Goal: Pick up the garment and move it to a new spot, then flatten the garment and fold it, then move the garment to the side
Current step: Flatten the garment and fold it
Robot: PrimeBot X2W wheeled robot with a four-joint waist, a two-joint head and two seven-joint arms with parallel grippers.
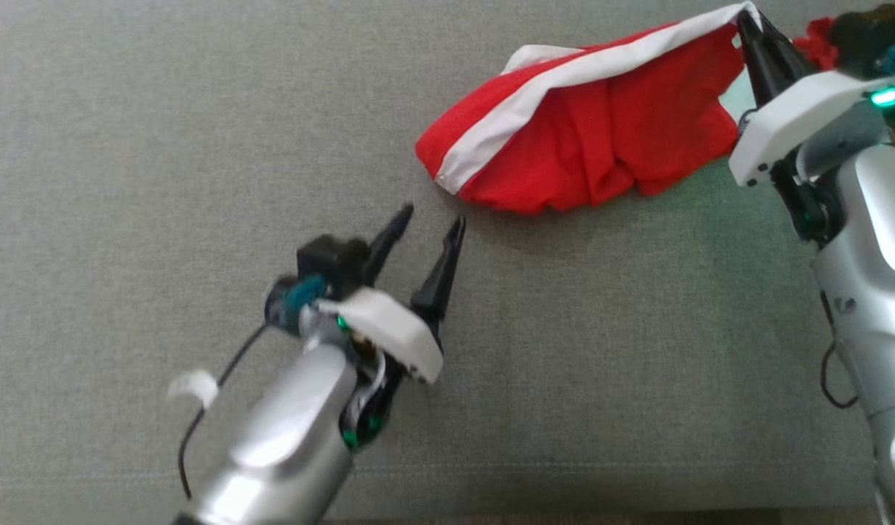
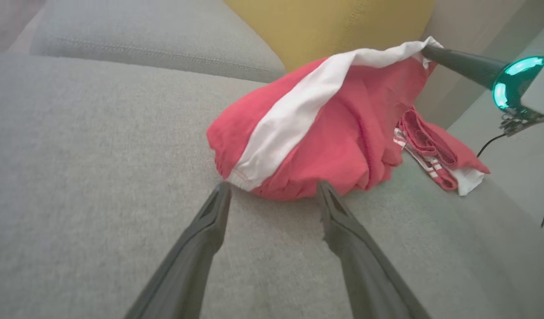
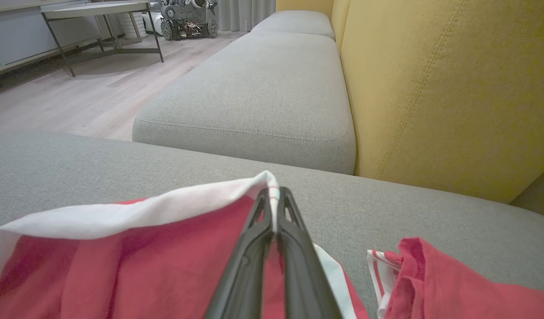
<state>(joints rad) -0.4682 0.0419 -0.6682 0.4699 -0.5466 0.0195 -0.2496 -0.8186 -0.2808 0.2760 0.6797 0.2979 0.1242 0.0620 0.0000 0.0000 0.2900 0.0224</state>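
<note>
— Head view?
— Grey sofa cushion [image 1: 127, 146]; the red garment [image 1: 608, 138], white-banded, lies bunched toward its far right corner. The right gripper [image 1: 746, 18] pinches the band's end, holding it raised; the left gripper [image 1: 433, 216] is spread wide, just short of the heap.
— Left wrist?
— Yellow backrest [image 2: 325, 26] behind; a second red piece [image 2: 436, 155] (striped trim) beside.
— Right wrist?
— Wooden floor [image 3: 77, 97] and a table [image 3: 99, 9] beyond the cushion's edge

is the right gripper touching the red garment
Touching. The right wrist view shows the right gripper shut on the white edge of the red garment.
</note>
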